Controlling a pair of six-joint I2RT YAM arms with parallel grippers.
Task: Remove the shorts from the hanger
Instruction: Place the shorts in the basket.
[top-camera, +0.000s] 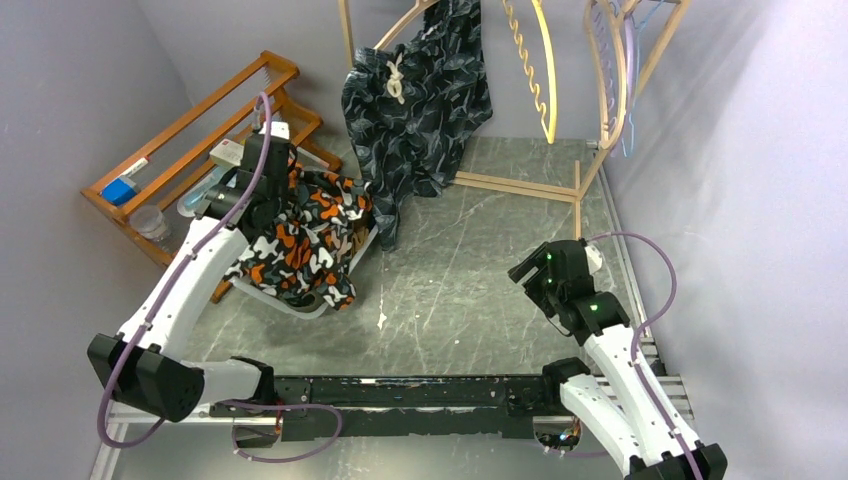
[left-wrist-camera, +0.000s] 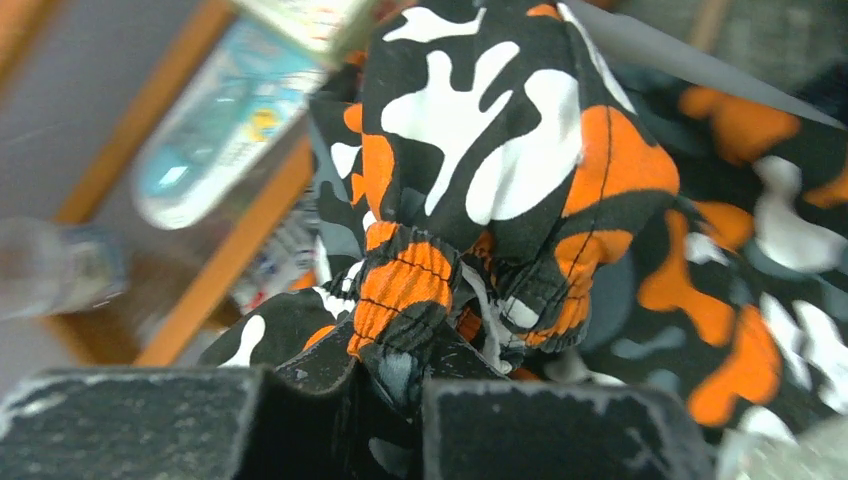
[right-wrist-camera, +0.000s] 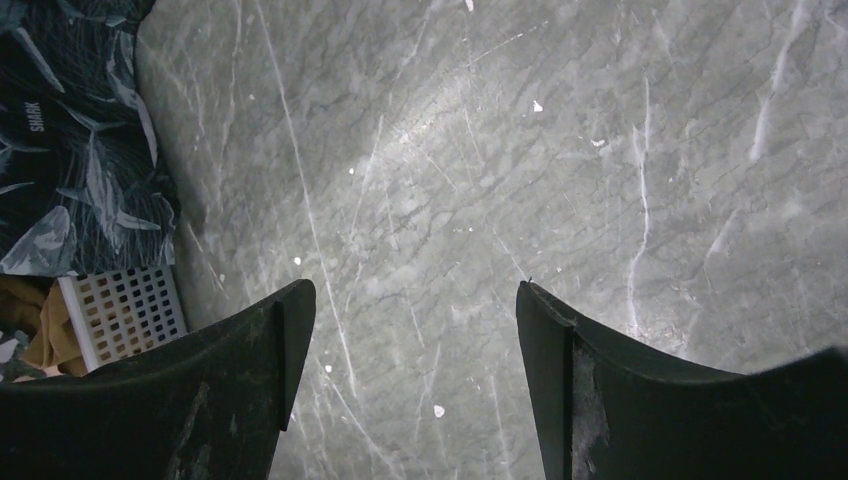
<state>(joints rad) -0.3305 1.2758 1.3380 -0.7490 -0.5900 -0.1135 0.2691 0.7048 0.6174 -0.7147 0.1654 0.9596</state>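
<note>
Left end effector (left-wrist-camera: 390, 385) is clamped shut on the elastic waistband of the camouflage shorts (left-wrist-camera: 500, 130), which drape over the white basket (right-wrist-camera: 125, 315). Leaf-print shorts (top-camera: 420, 95) hang on the wooden hanger (top-camera: 395, 32) behind the basket, their hem down just beside it. Right end effector (right-wrist-camera: 415, 370) stands open and empty over the surface (right-wrist-camera: 480, 150), right of the basket.

The camo shorts (left-wrist-camera: 480, 150) and leaf shorts (top-camera: 420, 110) were soft matt cloth, the table (top-camera: 480, 280) smooth, scratched grey marbling with a dull sheen, the far-left rack (top-camera: 280, 68) varnished wood.
</note>
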